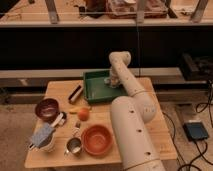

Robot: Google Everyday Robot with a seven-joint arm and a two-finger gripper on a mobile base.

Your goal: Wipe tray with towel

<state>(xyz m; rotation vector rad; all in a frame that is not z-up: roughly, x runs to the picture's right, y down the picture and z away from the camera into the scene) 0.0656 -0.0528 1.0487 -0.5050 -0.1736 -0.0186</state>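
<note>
The pale, crumpled cloth towel (108, 80) lies inside the green rectangular plastic tray (96, 92), bunched against the far right part of the floor, close to the back wall. The gripper (115, 78) is right on top of it, reached down into the same corner. The towel seems to sit under or in the gripper, which is closed, but I cannot tell whether it is pinching the cloth.

The step in hand looks like the wiping stroke itself. To do it well, the towel should be kept pressed flat on the tray floor and dragged towards the bare near left part. The push should be light enough that the tray does not slide on the light wooden table (60, 90).

The tray stands at the table's far edge. Just beside its left wall lies a dark bar-shaped object (75, 93), and a small orange fruit (83, 114) rests nearer the front, both apart from the tray.
</note>
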